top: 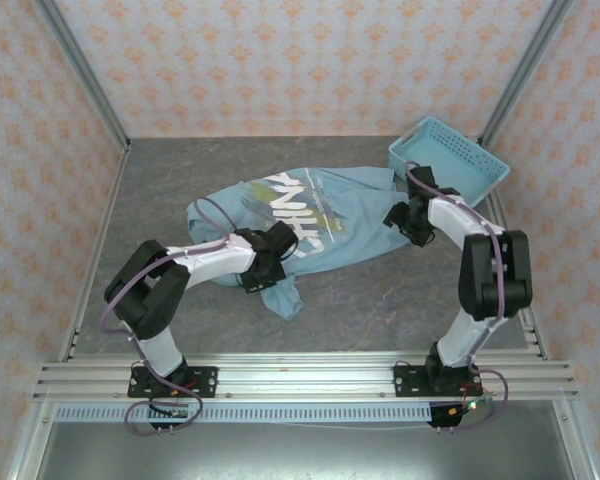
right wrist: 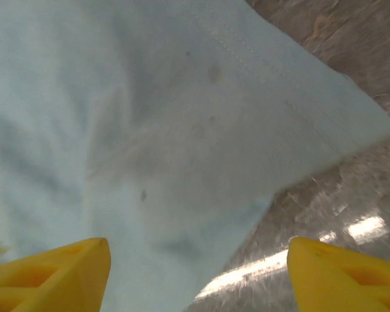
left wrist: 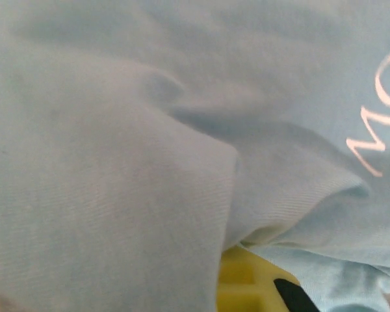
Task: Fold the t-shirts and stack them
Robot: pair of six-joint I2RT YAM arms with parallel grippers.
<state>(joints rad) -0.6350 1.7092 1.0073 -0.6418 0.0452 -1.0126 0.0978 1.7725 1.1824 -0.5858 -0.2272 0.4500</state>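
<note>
On the grey surface (top: 170,180) a light blue t-shirt (top: 330,235) lies crumpled at the middle, lettering up, a blue basket (top: 448,160) just beyond its right end. The right gripper (right wrist: 198,276) holds its jaws wide apart over the shirt's edge. Cloth covers the left gripper (top: 265,265); whether its jaws grip, I cannot tell.

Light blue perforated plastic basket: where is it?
Top view: the basket sits at the table's far right corner, beyond the right claw and the light blue cotton t-shirt.
</note>
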